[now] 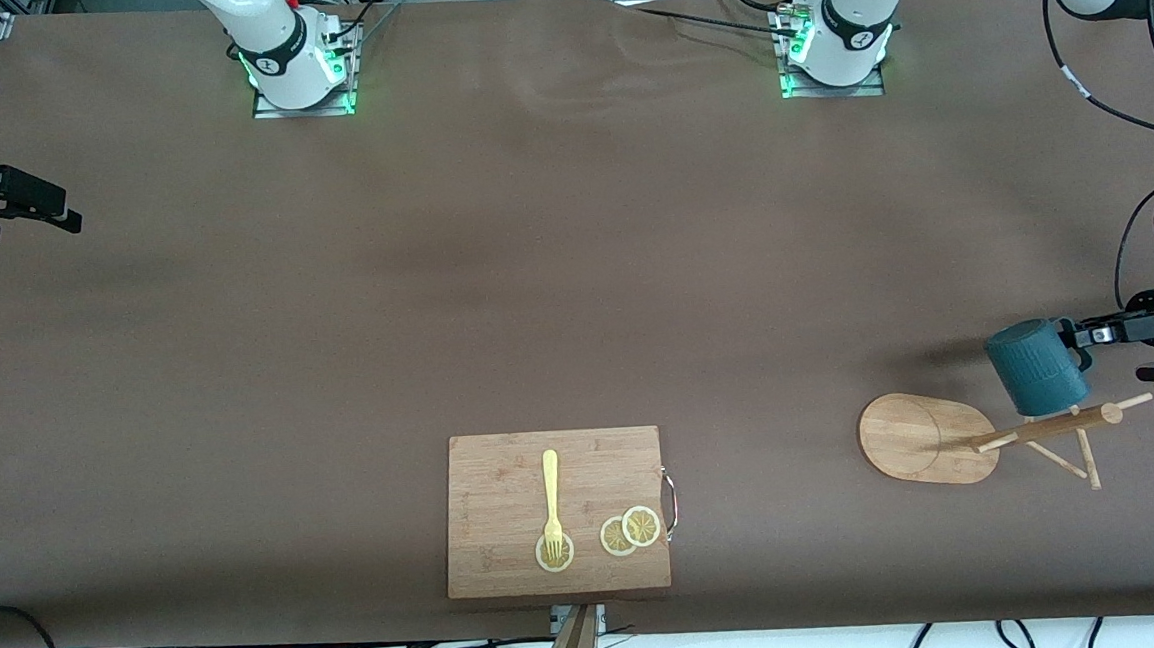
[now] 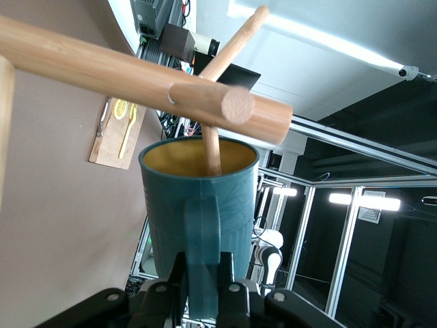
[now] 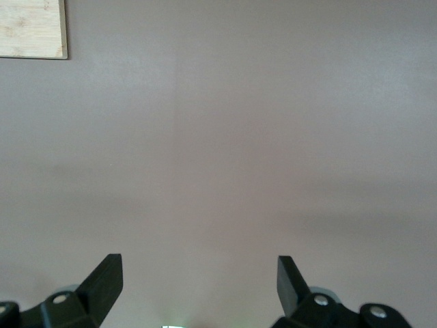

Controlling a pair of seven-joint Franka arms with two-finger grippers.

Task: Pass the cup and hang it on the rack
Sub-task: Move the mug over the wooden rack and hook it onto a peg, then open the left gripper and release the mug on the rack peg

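Observation:
The dark teal cup [image 1: 1035, 366] hangs in the air, tilted, right beside the top of the bamboo rack [image 1: 919, 433] at the left arm's end of the table. My left gripper [image 1: 1081, 337] is shut on the cup's loop handle. In the left wrist view my left gripper [image 2: 203, 273] clamps the handle, and the cup [image 2: 171, 205] shows its yellowish inside. The rack's post [image 2: 136, 78] crosses just above the cup's mouth, and one thin peg [image 2: 213, 147] overlaps the mouth. My right gripper [image 1: 19, 203] is open and empty at the right arm's end of the table; it is also open in the right wrist view [image 3: 200, 273].
A rectangular wooden cutting board [image 1: 507, 489] lies near the front camera's edge at mid-table, with a yellow fork [image 1: 550, 496] and lemon slices [image 1: 630, 531] on it. Its corner shows in the right wrist view [image 3: 34, 27]. Cables hang along the table's near edge.

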